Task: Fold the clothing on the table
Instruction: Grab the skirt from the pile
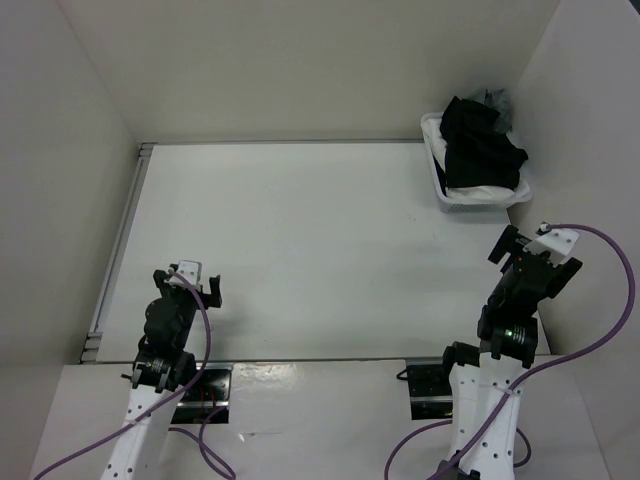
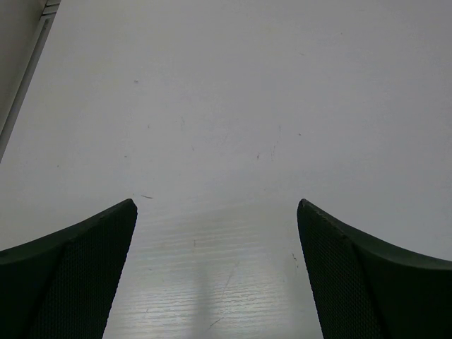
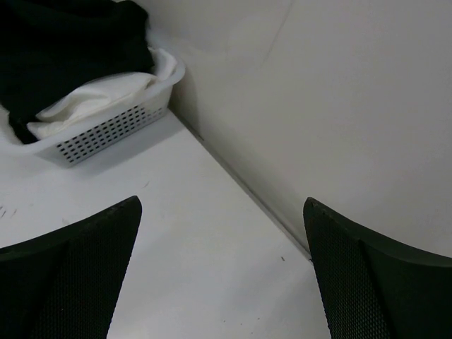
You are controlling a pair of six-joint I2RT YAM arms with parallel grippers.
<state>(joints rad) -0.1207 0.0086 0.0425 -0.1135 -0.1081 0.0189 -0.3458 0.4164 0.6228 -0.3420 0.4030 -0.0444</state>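
Note:
The clothing is a bunched heap of black fabric in a white perforated basket at the table's back right corner. The right wrist view shows the clothing at upper left, over the basket's rim. My right gripper hovers open in front of the basket, close to the right wall, with nothing between its fingers. My left gripper stands open and empty over bare tabletop at the near left, far from the clothing.
A white cloth lies under the black fabric in the basket, and a grey cloth shows behind it. White walls enclose the table; the right wall is close to my right gripper. A metal rail runs along the left edge.

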